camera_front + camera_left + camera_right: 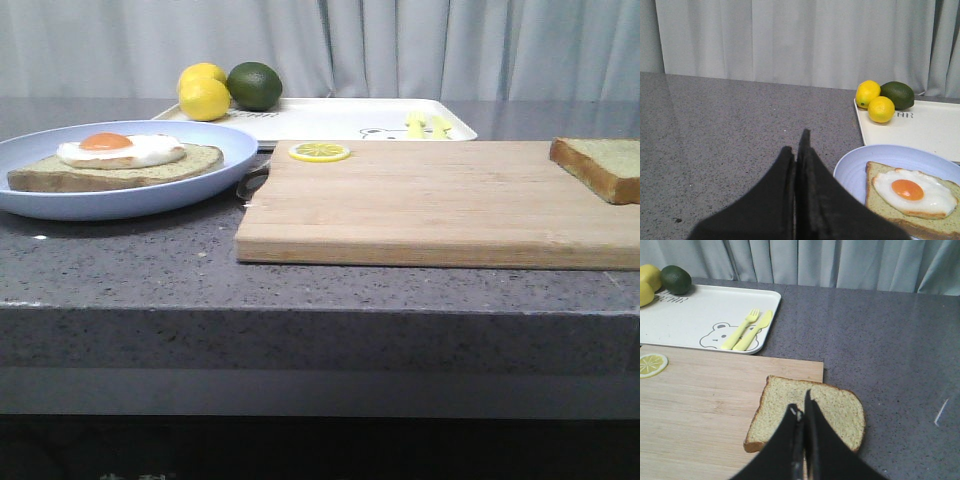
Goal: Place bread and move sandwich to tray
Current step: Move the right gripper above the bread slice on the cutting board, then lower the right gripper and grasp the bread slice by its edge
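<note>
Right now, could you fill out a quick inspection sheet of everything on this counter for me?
Surface: grey speckled counter, wooden cutting board on it.
Job's things: bread on the board's right corner, overhanging; egg-topped slice on the blue plate; white tray behind the board.
Clutter: two lemons, lime, yellow fork and knife on the tray; lemon slice on the board.
Tools: left tool shut, empty; right tool shut above the bread.
Cables: nothing seen.
Surroundings: grey curtain.

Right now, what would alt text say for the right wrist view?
A bread slice lies on the wooden cutting board's corner, partly overhanging the grey counter, with the right gripper, jaws closed, above it. Behind sits a white tray with fork, knife and fruit.
</note>
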Robot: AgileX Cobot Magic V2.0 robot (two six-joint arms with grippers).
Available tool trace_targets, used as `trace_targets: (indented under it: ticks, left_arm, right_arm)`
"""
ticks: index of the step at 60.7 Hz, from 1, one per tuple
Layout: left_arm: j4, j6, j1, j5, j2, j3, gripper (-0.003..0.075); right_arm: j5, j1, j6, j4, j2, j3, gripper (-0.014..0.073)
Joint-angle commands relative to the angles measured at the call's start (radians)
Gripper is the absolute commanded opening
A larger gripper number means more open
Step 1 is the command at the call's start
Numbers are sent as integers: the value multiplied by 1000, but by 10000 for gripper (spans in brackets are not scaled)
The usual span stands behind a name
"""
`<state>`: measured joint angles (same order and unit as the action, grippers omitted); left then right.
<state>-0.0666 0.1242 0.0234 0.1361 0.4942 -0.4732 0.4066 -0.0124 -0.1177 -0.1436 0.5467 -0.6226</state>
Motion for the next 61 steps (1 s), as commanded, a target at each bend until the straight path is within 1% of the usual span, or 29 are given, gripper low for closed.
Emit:
trace_targets:
  ticks: [1, 3, 5, 6, 7, 9, 13, 14, 15, 16, 17, 18, 19, 20, 21, 24, 27, 35, 42, 47, 55, 61]
  left_arm:
    - [-1, 10, 0, -83, 13, -38, -17]
    - [-1, 10, 0, -87, 13, -38, -15]
    - [-1, 10, 0, -95, 13, -38, -4]
    - [-1, 10, 0, -97, 13, -38, 10]
    - [-1, 10, 0, -97, 13, -38, 23]
    - [-1, 10, 0, -97, 13, -38, 66]
    - [-1, 10, 0, -99, 13, -38, 197]
    - [-1, 10, 0, -99, 13, -38, 248]
    - [-1, 10, 0, -99, 13, -38, 284]
    - [-1, 10, 0, -99, 13, -38, 342]
    - [-1, 10, 0, -99, 13, -38, 382]
    - [-1, 10, 0, -99, 13, -38, 421]
    - [-1, 10, 0, -99, 13, -38, 477]
    - [-1, 10, 0, -99, 13, -38, 510]
    - [-1, 10, 0, -99, 13, -38, 555]
    - [-1, 10, 0, -99, 13, -38, 629]
    - [-1, 10, 0, -99, 13, -38, 661]
    - [-1, 10, 0, -99, 13, -38, 663]
    - [-1, 10, 0, -97, 13, -38, 663]
    - [-1, 10, 0, -97, 13, -38, 663]
    - [1, 10, -2, -97, 13, -38, 663]
    - [6, 10, -28, -97, 13, -38, 663]
  right_arm:
    - [-68, -6, -4, 1, 10, -37, -32]
    - [-69, -6, -4, 1, 10, -37, 5]
    - [-70, -6, -4, 1, 10, -37, 66]
    - [-71, -6, -4, 1, 10, -37, 95]
    - [-74, -6, -4, 1, 10, -37, 143]
    - [-75, -6, -4, 1, 10, -37, 215]
    - [-75, -6, -4, 1, 10, -37, 423]
    - [-75, -6, -4, 1, 10, -37, 456]
    - [-75, -6, -4, 1, 10, -37, 472]
    - [-76, -6, -4, 1, 10, -37, 517]
    - [-78, -6, -4, 1, 10, -37, 555]
    - [-78, -6, -4, 1, 10, -37, 578]
    - [-80, -6, -4, 1, 10, -37, 607]
    - [-82, -6, -4, 1, 10, -37, 618]
    - [-82, -6, -4, 1, 10, -37, 612]
    - [-84, -6, -4, 1, 10, -37, 593]
    - [-82, -6, -4, 1, 10, -37, 584]
    - [-39, -6, -2, 1, 55, -54, 582]
    - [23, -30, 49, 6, 152, -110, 582]
    - [46, -99, 97, 30, 244, -159, 582]
    - [106, -222, 118, 39, 400, -240, 582]
    - [146, -273, 118, 24, 519, -296, 582]
